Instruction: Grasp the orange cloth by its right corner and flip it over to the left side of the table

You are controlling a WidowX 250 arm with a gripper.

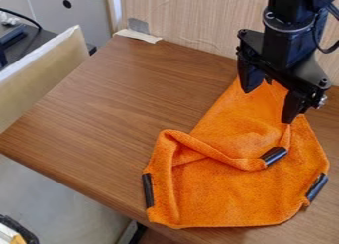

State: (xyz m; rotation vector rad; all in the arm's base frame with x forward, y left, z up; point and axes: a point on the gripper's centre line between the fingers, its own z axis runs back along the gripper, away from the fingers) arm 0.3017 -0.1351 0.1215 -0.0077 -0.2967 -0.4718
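One orange cloth (225, 201), three black strips (147, 190) on it — one tool (268, 105) above, spread open.

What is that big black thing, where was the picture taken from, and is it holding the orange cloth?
The big black thing is a robot arm, a machine a bit like your own arm. It comes in from the top of the picture. At its lower end is a gripper, a simple hand with just two fingers. The picture comes from a camera that looks down at a slant on a brown wooden table.

On the table lies the orange cloth, partly folded over itself, with three black pieces on it. The fingers are spread apart over the far part of the cloth, and I can't see them pinching any of it. They may be touching it, but I can't tell.
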